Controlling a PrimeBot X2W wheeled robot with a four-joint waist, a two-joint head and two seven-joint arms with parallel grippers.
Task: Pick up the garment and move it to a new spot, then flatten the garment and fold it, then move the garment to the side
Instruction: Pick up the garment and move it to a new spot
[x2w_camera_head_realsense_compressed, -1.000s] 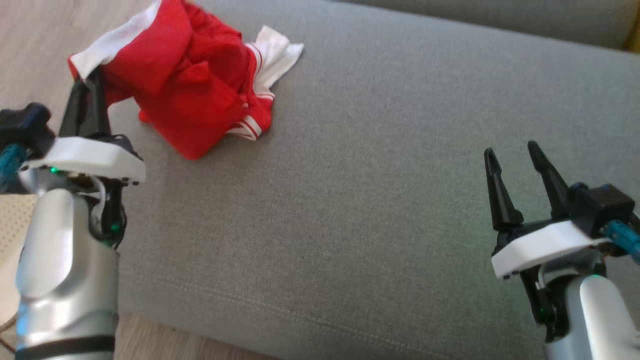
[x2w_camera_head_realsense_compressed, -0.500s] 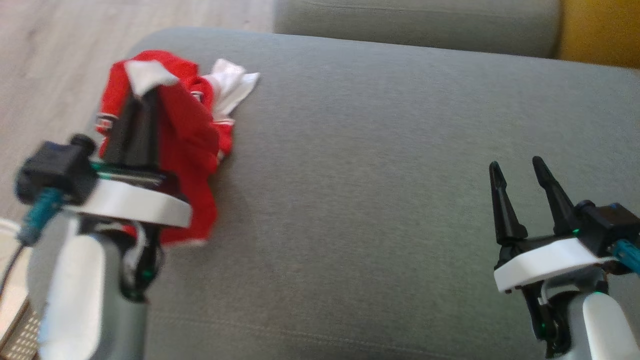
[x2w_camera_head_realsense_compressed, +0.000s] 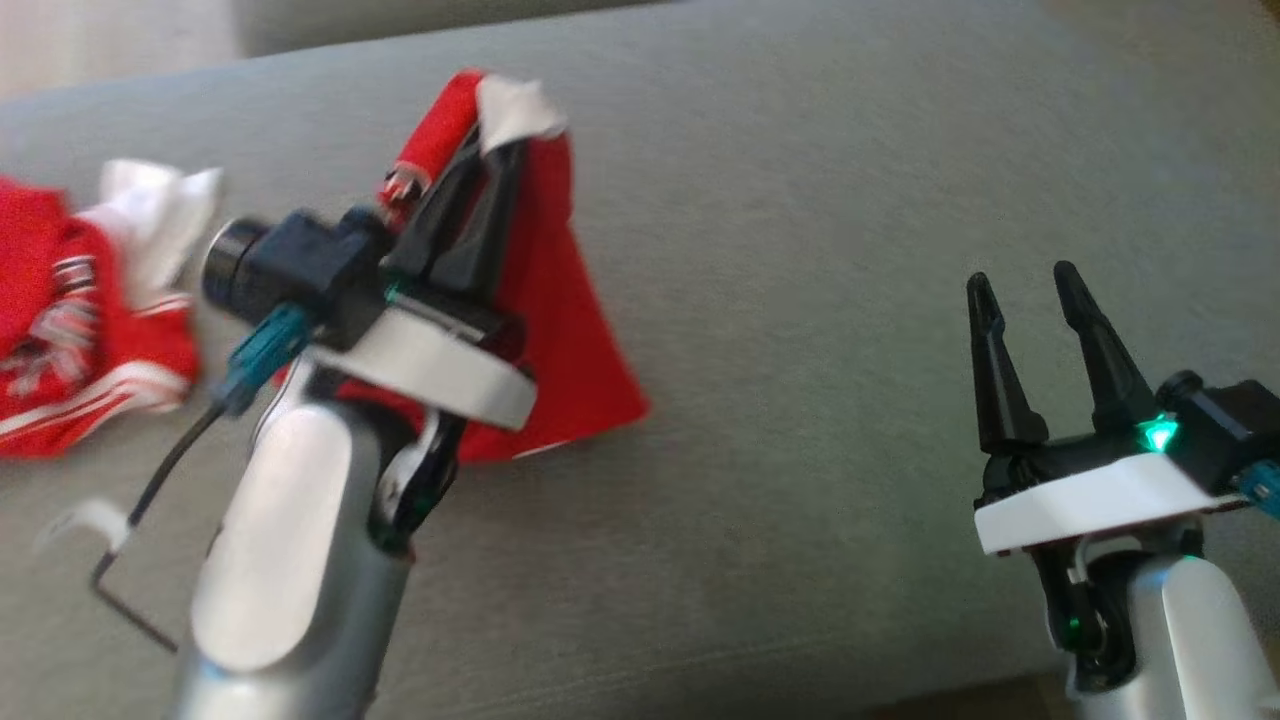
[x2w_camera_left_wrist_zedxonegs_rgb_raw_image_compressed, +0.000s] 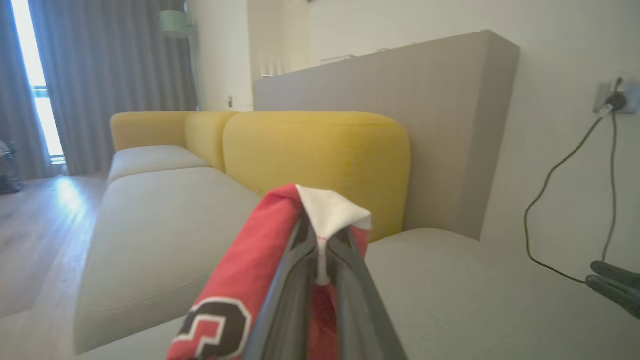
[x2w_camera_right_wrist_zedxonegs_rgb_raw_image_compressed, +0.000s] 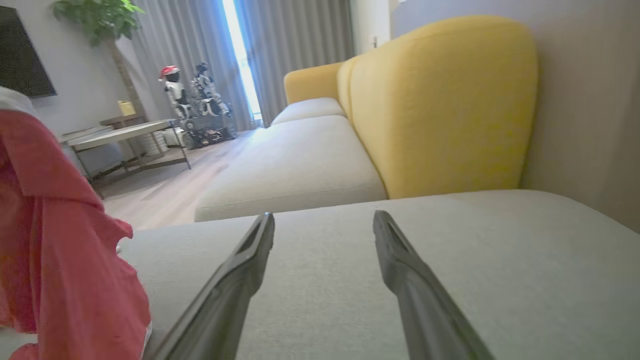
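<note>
The garment (x2w_camera_head_realsense_compressed: 570, 340) is red with white trim and a dark print. My left gripper (x2w_camera_head_realsense_compressed: 500, 145) is shut on its white edge and holds it up over the grey sofa seat (x2w_camera_head_realsense_compressed: 800, 200), with red cloth hanging below the fingers. A bunched red and white part (x2w_camera_head_realsense_compressed: 60, 310) lies on the seat at the far left. In the left wrist view the white hem (x2w_camera_left_wrist_zedxonegs_rgb_raw_image_compressed: 327, 212) is pinched between the closed fingers. My right gripper (x2w_camera_head_realsense_compressed: 1025, 285) stands open and holds nothing at the lower right, well apart from the garment. In the right wrist view the garment (x2w_camera_right_wrist_zedxonegs_rgb_raw_image_compressed: 60, 260) hangs at the left.
Yellow back cushions (x2w_camera_left_wrist_zedxonegs_rgb_raw_image_compressed: 320, 155) stand behind the grey seat. A black cable (x2w_camera_left_wrist_zedxonegs_rgb_raw_image_compressed: 555, 215) hangs from a wall socket on the right. Beyond the sofa's left end are wooden floor (x2w_camera_right_wrist_zedxonegs_rgb_raw_image_compressed: 160, 190), a low table (x2w_camera_right_wrist_zedxonegs_rgb_raw_image_compressed: 125, 135) and other machines by the curtained window.
My left gripper has lifted the garment's edge and carried it rightward over the seat, pulling cloth out of the heap. The head camera has shifted. My right gripper has moved too and stays open.
</note>
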